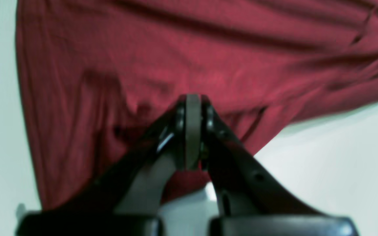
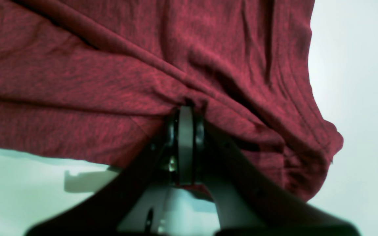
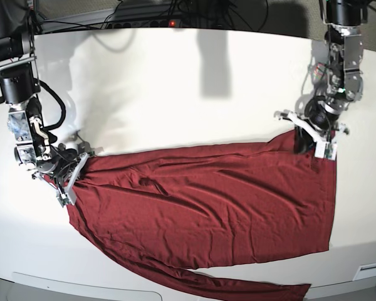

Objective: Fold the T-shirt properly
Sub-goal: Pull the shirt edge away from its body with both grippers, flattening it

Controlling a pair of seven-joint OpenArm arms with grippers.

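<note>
The T-shirt (image 3: pixel 207 213) is a plain maroon garment lying wide across the white table, with one long sleeve (image 3: pixel 250 288) trailing along the front edge. At the shirt's upper right corner, my left gripper (image 3: pixel 314 143) is shut on a pinch of the cloth. In the left wrist view the left gripper (image 1: pixel 193 98) has its pads pressed together, and the T-shirt (image 1: pixel 208 49) creases toward them. My right gripper (image 3: pixel 72 179) grips the shirt's left end. Up close the right gripper (image 2: pixel 185 109) is shut, with the T-shirt (image 2: pixel 77 82) bunched at its tips.
The white table (image 3: pixel 175 94) stretches bare behind the shirt. Black cables and a power strip (image 3: pixel 169 22) run along its back edge. The table's front edge (image 3: pixel 81 282) lies close to the trailing sleeve.
</note>
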